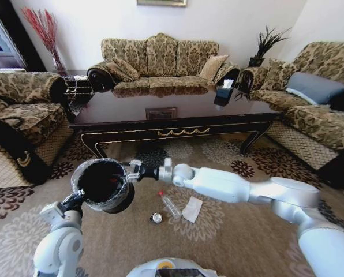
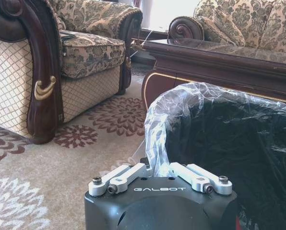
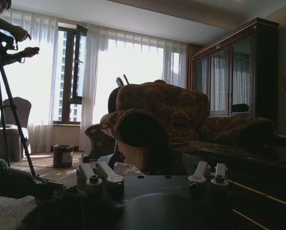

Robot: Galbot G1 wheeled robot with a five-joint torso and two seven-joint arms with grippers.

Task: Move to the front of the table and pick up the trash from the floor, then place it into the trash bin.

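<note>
Trash bin [image 1: 103, 184] held off the floor [image 1: 230, 236], in front of the worktop [image 1: 178, 112]. Left tool [image 2: 155, 168] pinching the bag-lined rim on the near left side. Right tool [image 1: 133, 171] at the rim's right side, spread open. Bottle [image 1: 171, 205], crumpled paper [image 1: 192, 209] and small can [image 1: 156, 217] lying on the carpet just right of and below the bin, under the right arm, well short of the worktop's front edge
</note>
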